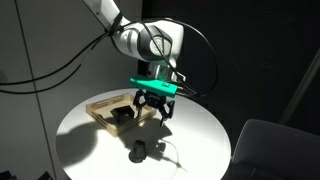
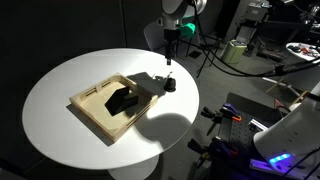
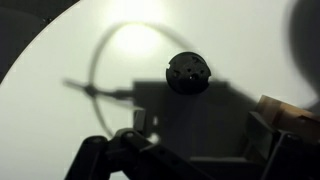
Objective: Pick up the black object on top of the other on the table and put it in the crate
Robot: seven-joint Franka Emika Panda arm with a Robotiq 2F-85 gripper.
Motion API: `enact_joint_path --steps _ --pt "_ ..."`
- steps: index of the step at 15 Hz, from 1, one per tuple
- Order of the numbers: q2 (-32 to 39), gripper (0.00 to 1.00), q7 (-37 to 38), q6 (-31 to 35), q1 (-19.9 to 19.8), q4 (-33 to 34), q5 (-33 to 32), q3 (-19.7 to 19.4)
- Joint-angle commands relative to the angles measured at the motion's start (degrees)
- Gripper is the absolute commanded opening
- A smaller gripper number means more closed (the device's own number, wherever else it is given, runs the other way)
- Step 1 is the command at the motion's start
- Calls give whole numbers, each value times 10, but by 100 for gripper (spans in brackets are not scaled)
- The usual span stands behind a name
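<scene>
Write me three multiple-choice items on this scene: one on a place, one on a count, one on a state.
1. Where is the small black piece?
A. in the crate
B. on the table, beside the crate
C. between the jaws

2. How many black things lie in the crate?
A. none
B. one
C. three

3. How does the gripper stand?
A. open and empty
B. shut on the piece
C. out of view

Key:
1 B, both exterior views show it on the white top, outside the wooden rim.
2 B, only the larger black block lies inside.
3 A, its jaws are spread above the table with nothing between them.
</scene>
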Motion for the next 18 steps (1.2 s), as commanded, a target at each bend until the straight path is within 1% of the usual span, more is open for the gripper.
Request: enact_joint_path --steps 1,5,8,12,18 --pt "24 100 -33 12 -24 3 -10 12" --pt "43 100 -52 52 -34 -16 -18 16" --pt "52 100 -46 76 -32 -29 -33 17" --pt "35 100 -33 89 -19 -58 -66 22" --pt "11 100 -10 79 6 -78 -106 33"
